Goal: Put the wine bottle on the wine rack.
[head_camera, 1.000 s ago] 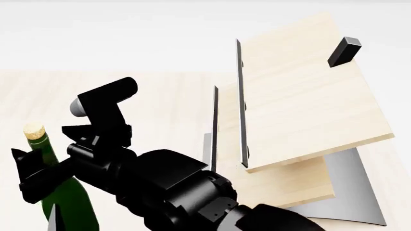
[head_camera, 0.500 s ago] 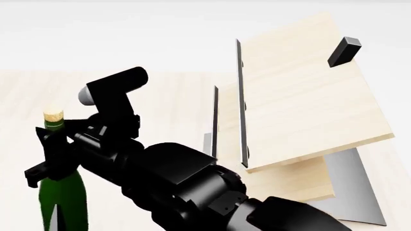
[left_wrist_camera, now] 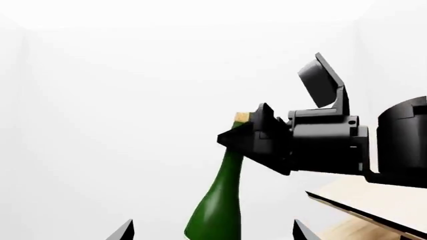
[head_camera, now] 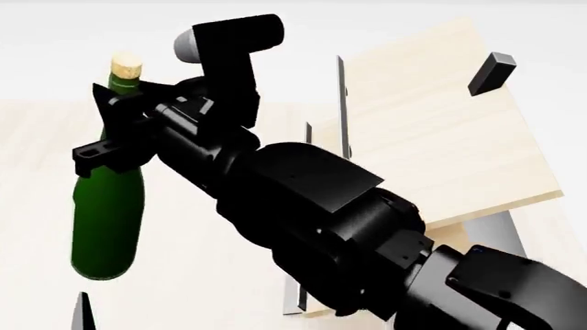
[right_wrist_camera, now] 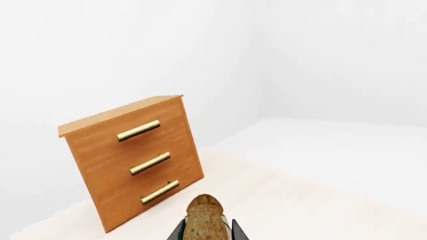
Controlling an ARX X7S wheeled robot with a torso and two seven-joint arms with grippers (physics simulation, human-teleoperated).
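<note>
One pincer, the right pincer (head_camera: pixel 115 127), grips the wine bottle (head_camera: pixel 108 220) at the neck; left unclear, so you tip it sideways onto the wine rack (head_camera: pixel 431 130) gently.

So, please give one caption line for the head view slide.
Right gripper holds the wine bottle by its neck, lifted beside the wine rack.

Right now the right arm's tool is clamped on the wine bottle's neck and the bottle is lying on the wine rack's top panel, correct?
Not quite. The right arm's tool is clamped on the neck of the wine bottle, but the bottle is not on the wine rack. The head view shows it hanging upright in the air, off to the rack's left, touching none of its panels.
</note>
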